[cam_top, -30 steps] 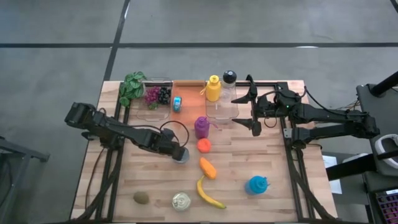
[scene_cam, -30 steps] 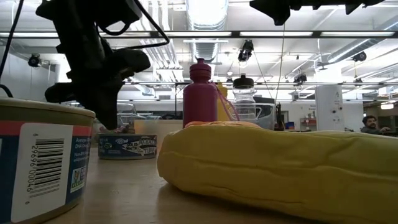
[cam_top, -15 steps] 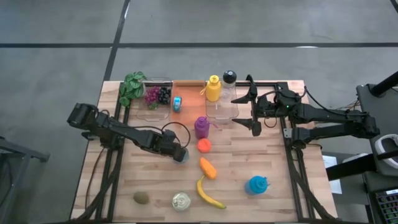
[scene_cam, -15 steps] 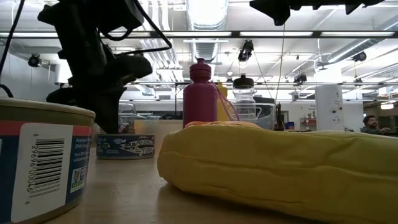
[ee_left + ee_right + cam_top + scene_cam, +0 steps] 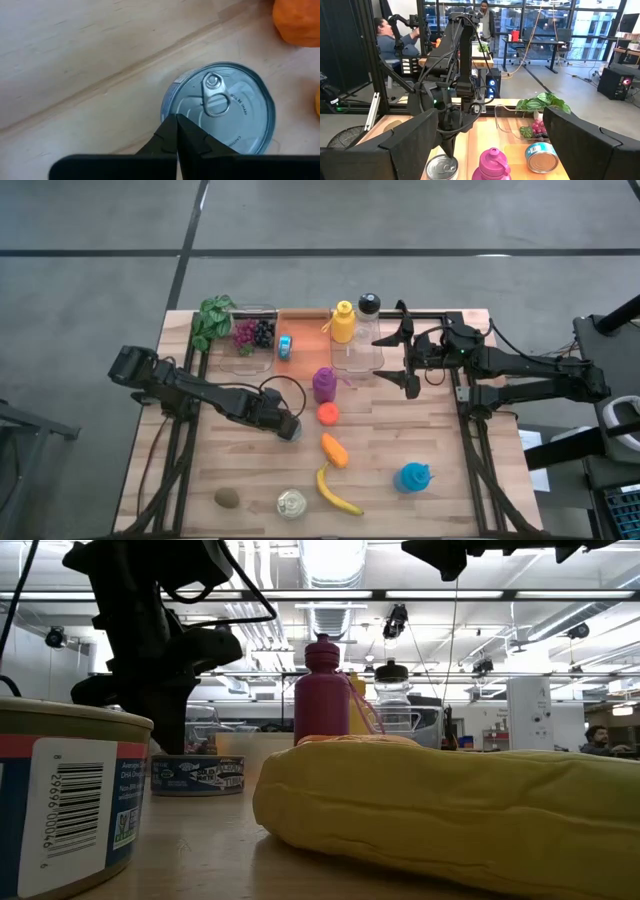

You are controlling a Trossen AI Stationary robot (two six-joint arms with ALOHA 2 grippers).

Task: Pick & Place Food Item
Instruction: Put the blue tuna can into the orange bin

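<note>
A flat tin can with a ring pull (image 5: 220, 112) stands on the wooden table, left of a round orange fruit (image 5: 328, 414); the low view shows the can (image 5: 197, 774) too. My left gripper (image 5: 176, 119) is shut and points down at the can's rim on its left side (image 5: 286, 425). In the low view the left gripper (image 5: 166, 745) reaches down to the level of the can's top. My right gripper (image 5: 402, 350) is open and hangs above the table's far right part; its wrist view shows the fingers spread wide (image 5: 492, 137). My left gripper comes from above with its shut fingertips (image 5: 172, 131) over the can's rim (image 5: 170, 102). I cannot tell whether they touch it. The can stands flat on the table.
A purple bottle (image 5: 324, 384), yellow bottle (image 5: 343, 322) and clear bottle (image 5: 369, 330) stand toward the far side, beside a tub of grapes (image 5: 250, 335) and a small can (image 5: 285, 346). Nearer lie a carrot (image 5: 334, 450), banana (image 5: 335, 492), taller can (image 5: 291, 503), kiwi (image 5: 227, 498) and blue object (image 5: 413, 477).
My left gripper has come down a little toward the flat can, staying shut. The can has shifted slightly.
</note>
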